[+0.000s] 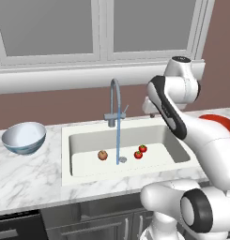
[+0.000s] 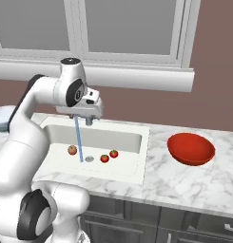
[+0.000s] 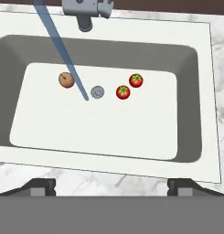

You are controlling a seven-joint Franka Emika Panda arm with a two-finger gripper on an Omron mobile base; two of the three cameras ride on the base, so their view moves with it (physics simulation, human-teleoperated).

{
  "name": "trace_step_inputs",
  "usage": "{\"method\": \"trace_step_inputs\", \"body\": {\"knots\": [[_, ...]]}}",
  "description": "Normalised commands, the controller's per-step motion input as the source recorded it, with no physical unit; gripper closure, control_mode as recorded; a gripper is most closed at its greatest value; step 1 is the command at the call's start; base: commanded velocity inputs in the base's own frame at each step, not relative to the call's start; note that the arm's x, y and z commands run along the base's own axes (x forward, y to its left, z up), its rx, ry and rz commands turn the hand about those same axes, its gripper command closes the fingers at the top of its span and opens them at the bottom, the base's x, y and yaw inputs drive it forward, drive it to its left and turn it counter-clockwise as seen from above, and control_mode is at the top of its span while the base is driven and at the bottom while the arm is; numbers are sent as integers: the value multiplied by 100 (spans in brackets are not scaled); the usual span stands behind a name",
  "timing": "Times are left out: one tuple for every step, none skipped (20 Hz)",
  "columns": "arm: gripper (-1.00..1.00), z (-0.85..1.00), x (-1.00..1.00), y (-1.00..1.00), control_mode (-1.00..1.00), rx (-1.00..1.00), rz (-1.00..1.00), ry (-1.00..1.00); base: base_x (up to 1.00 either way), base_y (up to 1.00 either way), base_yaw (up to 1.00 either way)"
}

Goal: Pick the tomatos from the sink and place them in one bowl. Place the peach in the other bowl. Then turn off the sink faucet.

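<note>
Tomatoes (image 3: 129,86): close pair on sink (image 3: 195,55) floor, right of drain (image 3: 98,92), well below claw.
Claw (image 3: 111,186): spread wide, empty, above sink's near rim.
Peach (image 3: 66,79): left of water stream.

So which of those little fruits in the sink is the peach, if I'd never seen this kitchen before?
Look into the white sink under the window, where a thin stream of water falls from the faucet. The peach lies alone on the basin floor, on the side of the stream towards the white and pale blue bowl. Unlike the two bright red tomatoes beyond the drain, it is dull orange-tan with no green top.
</note>
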Motion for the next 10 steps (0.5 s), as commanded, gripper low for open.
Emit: {"method": "trace_step_inputs", "body": {"knots": [[-100, -24, -1, -11, -100, 0, 0, 3, 0, 0, 0], [-100, -25, -1, -6, -100, 0, 0, 4, 0, 0, 0], [-100, -25, 0, 0, -100, 0, 0, 5, 0, 0, 0], [-100, -23, 0, 0, -100, 0, 0, 10, 0, 0, 0], [-100, -21, 0, 0, -100, 0, 0, 9, 0, 0, 0], [-100, -24, 0, 0, -100, 0, 0, 7, 0, 0, 0], [-100, -29, 0, 0, -100, 0, 0, 3, 0, 0, 0], [-100, -32, 0, 0, -100, 0, 0, 3, 0, 0, 0], [-100, -35, 0, 0, -100, 0, 0, 1, 0, 0, 0], [-100, -39, 0, 0, -100, 0, 0, 0, 0, 0, 0]]}}
